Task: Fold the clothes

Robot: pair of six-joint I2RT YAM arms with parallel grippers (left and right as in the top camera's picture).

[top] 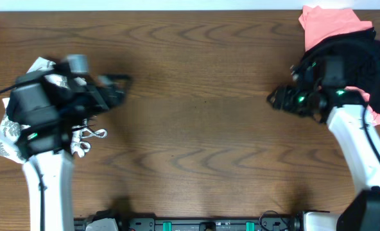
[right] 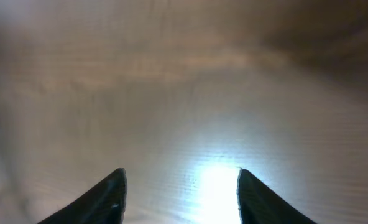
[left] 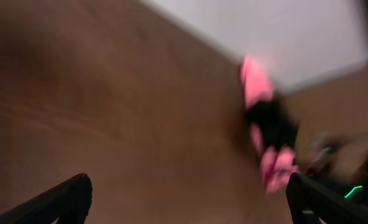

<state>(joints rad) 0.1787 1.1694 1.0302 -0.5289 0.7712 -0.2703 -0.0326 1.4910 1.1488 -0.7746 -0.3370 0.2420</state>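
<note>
Two piles of clothes, zero folding underway as far as I can judge. At the far right corner of the surface [top: 203, 96], a black shirt [top: 363, 54] is bunched over a coral-pink top [top: 328, 22], with more pink poking out on the near side. At the left edge sits the white fern-print one [top: 7, 131], folded flat and mostly hidden under the left arm. The middle of the wood is bare, nothing spread out.

So I'd call this the in-between step: a garment has to be fetched. The next move calls for one arm to reach into the heap, pinch a single layer and drag it to the open middle so it can be flattened before any fold.

The right end effector [top: 275, 98] hangs just beside the black shirt, pointing toward the middle. Its jaws are partway apart with only wood grain between them, so it's holding nothing. The left end effector [top: 122, 88] is spread wide and also carries nothing. Its own camera is badly smeared, but it looks like only bare surface lies between the fingers.
</note>
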